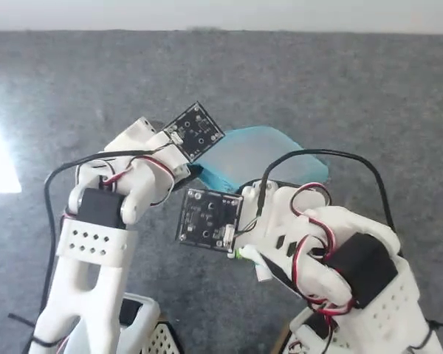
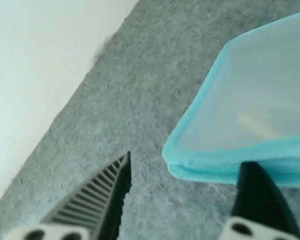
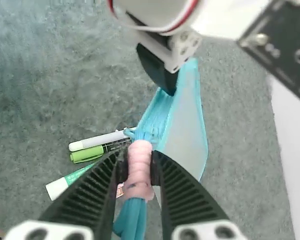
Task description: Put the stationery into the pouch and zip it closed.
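A grey, felt-like desk (image 1: 354,88) takes up nearly the whole scene, its nap showing pale sheen in patches, and a plain white wall (image 1: 207,15) runs along its far edge. The two white arms rise from the near side: the left arm (image 1: 103,221) and the right arm (image 1: 340,251) both bend inward towards the middle of the desk, red and black cables looped over their joints. Between their wrists lies the pouch (image 1: 262,158), a flat, translucent case with turquoise trim, held up above the grey surface by the right gripper. The left end effector (image 2: 186,162) is spread wide, its two dark fingers standing either side of one rounded corner of the pouch (image 2: 260,100), with the trim just ahead of the gap; whether a finger touches the edge I cannot tell. A pale, blurred shape shows through the pouch wall beyond it. The right end effector (image 3: 138,152) is pressed together on a pink piece (image 3: 140,170) at the opposite end of the pouch (image 3: 182,125), where the turquoise trim bunches up. Just beside this end effector, on the bare desk, lie a white marker (image 3: 97,141), a green marker (image 3: 97,151) touching it, and a green-and-white pen (image 3: 65,182) slightly apart.
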`<action>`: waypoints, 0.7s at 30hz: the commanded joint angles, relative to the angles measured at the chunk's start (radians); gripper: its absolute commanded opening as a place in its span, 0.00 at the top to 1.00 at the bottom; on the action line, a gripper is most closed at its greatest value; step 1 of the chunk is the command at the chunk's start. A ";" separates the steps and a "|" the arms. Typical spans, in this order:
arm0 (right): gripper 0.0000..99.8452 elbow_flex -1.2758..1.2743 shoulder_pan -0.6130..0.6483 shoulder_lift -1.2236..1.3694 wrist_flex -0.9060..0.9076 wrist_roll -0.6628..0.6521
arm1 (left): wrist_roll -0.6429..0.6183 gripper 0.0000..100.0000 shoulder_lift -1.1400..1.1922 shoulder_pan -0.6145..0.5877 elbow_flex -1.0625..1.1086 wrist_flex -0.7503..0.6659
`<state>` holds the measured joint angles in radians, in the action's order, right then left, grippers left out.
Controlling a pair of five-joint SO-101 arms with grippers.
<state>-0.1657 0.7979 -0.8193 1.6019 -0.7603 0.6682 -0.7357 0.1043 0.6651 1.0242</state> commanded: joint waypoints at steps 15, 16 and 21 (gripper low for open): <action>0.99 0.008 0.002 -0.042 0.033 -0.011 | -0.114 0.92 -0.005 0.035 -0.004 -0.028; 0.99 0.008 0.002 -0.042 0.053 -0.011 | -0.127 0.92 -0.005 0.008 -0.016 -0.028; 0.99 -0.028 0.004 -0.053 0.093 0.003 | -0.276 0.89 -0.005 -0.115 -0.116 -0.025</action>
<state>-0.1688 0.7994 -0.8270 1.6847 -0.7664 0.5163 -0.7357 0.0706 0.6605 1.0211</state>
